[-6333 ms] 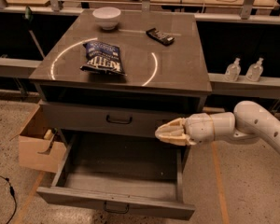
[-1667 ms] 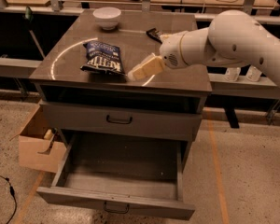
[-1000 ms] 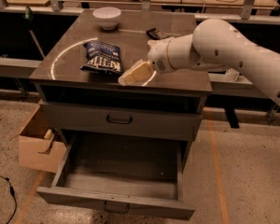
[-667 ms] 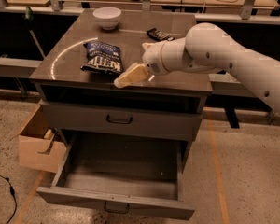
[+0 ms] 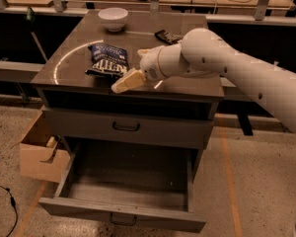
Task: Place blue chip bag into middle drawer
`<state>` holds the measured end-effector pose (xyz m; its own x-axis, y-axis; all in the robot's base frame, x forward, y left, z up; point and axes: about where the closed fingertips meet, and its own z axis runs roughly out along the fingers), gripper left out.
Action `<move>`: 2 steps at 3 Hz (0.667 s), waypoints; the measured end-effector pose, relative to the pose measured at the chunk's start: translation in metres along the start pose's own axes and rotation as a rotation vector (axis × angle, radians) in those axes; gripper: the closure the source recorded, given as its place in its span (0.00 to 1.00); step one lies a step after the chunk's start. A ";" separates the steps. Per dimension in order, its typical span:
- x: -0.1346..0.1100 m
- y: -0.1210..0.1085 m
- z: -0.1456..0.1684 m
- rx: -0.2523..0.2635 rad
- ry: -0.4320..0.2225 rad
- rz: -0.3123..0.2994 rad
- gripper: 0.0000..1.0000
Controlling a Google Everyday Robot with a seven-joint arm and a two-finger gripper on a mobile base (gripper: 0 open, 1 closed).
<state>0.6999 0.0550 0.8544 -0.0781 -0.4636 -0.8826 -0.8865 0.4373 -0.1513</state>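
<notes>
Approach step: cream pincer, state open, hovers near-right of crinkled dark-blue chip bag on grey counter; nxt needs grasping it & lowering into open grey metal middle drawer.

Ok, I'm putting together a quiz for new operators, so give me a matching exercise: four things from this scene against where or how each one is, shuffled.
Things:
1. blue chip bag
2. white bowl
3. middle drawer
4. gripper

Places or states:
A. pulled open, below the shut top drawer
B. over the front part of the cabinet top, just right of the bag
C. at the cabinet top's far edge
D. lying flat on the cabinet top

Pairs: 1-D, 2-C, 3-A, 4-B.
</notes>
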 end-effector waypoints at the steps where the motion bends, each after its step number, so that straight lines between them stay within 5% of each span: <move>1: -0.002 -0.001 0.007 -0.008 0.013 -0.009 0.36; 2: -0.002 0.000 0.009 -0.022 0.026 -0.013 0.59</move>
<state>0.7043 0.0630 0.8521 -0.0784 -0.4891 -0.8687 -0.8973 0.4144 -0.1523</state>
